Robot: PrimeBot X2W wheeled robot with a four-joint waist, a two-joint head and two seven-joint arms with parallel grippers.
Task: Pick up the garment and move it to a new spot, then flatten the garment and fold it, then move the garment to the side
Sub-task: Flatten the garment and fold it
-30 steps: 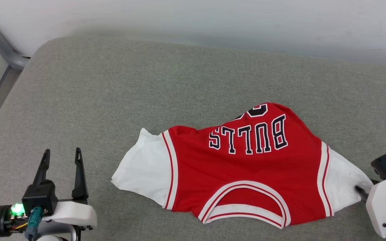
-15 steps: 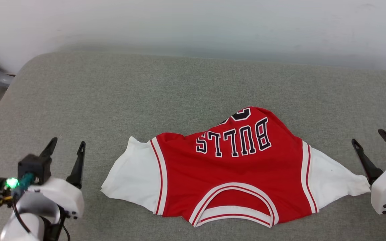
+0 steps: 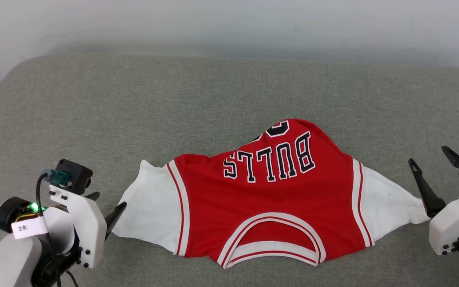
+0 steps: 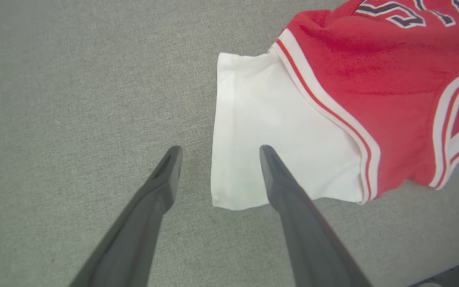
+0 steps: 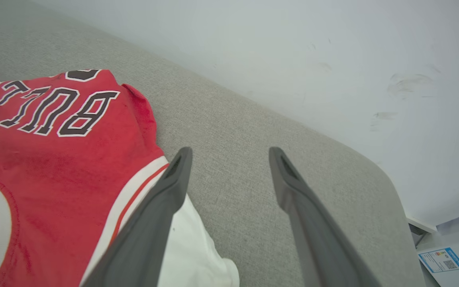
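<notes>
- Garment (image 3: 269,207): red jersey body with white short sleeves, lying front-up on the grey cushion (image 3: 173,99), centre to lower centre of the head view.
- Collar (image 3: 271,243) is at the bottom of the frame. It is a white-and-red striped U, and the opening shows red inside.
- "BULLS" (image 3: 269,161) is in black letters with white outlines and reads upside down here. Part of a number is visible above it, near the top edge of the shirt.
- The same striped trim runs down each armhole seam.
- The top edge is humped and uneven, peaking right of centre, so the shirt is not flat. Both sleeves fan out sideways.
- Left sleeve (image 3: 150,215) is wide with a squared end. Right sleeve (image 3: 389,207) tapers to a point.
- Left gripper (image 3: 108,201), lower left, has its fingers spread and holds nothing. In the left wrist view one finger is over the sleeve's outer edge and the other is over bare cushion. I can't tell whether it touches the fabric.
- Right gripper (image 3: 428,155), right edge of the frame, has its fingers spread and holds nothing. It sits just beside the pointed sleeve tip.
- Pale wall (image 3: 229,24) runs across the top of the frame.
</notes>
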